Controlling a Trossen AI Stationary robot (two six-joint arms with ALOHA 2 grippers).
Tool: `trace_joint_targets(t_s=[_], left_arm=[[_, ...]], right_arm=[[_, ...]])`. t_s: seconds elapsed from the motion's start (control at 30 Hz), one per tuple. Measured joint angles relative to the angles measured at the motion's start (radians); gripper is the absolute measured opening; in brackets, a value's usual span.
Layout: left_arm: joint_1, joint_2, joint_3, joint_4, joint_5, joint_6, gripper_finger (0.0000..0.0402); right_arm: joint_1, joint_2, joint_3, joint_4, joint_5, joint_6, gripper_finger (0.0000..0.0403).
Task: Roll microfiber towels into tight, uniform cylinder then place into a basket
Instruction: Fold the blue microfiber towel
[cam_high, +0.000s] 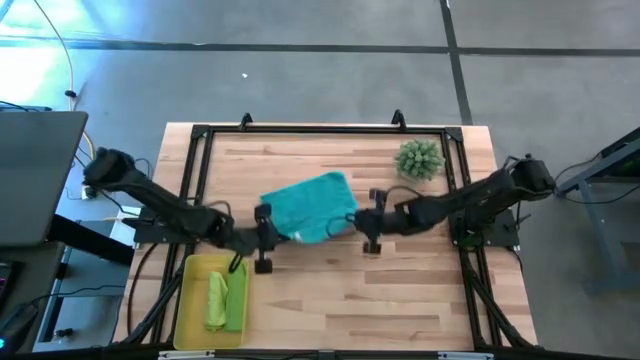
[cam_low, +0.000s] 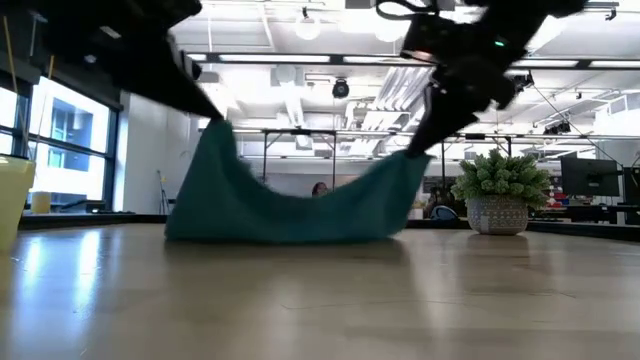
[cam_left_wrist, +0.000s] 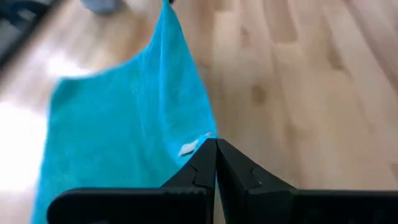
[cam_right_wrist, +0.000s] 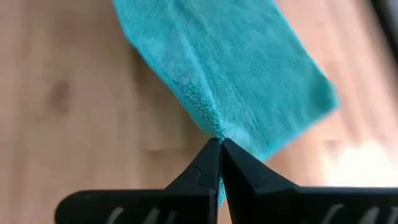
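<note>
Two lime green towels (cam_high: 227, 300) are seen lying side by side in the yellow basket (cam_high: 186, 300) at the lower left of the high view, at the front left corner of the table (cam_high: 400, 290). Just above the basket in that frame, the left gripper (cam_high: 266, 226) is positioned at the left edge of the teal towel (cam_high: 312, 206). In the left wrist view, its fingers (cam_left_wrist: 200, 169) are pressed together and clamped on a corner of the towel (cam_left_wrist: 124, 118), with the cloth spreading away from the tips toward the upper left of that frame.

At the centre of the high view, the teal towel is held between the two grippers. In the low view it (cam_low: 290, 205) is seen hanging in a sagging span, both ends raised and the middle resting on the table top.

To the right of centre, the right gripper (cam_high: 366, 222) is placed at the towel's right edge. In the right wrist view, its fingers (cam_right_wrist: 239, 168) are closed on a bunched corner of the cloth (cam_right_wrist: 242, 68), which fans out from the tips toward the top of that frame.

At the upper right of the table in the high view, a spiky green plant (cam_high: 419, 159) is noted, standing apart from the towel; in the low view it (cam_low: 500, 180) is seen in a pale pot.
</note>
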Motion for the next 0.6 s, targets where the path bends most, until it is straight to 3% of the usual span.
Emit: trace_joint_targets(t_s=[0.27,0.6], left_arm=[[-0.158,0.186,0.007,0.163,-0.014,-0.236,0.0],[-0.28,0.199,0.043,0.177,-0.282,-0.406,0.0]], right_arm=[[0.138,-0.001,-0.103,0.126,-0.169,0.03,0.0],[0.167,-0.001,-0.099,0.183,-0.212,-0.06,0.0]])
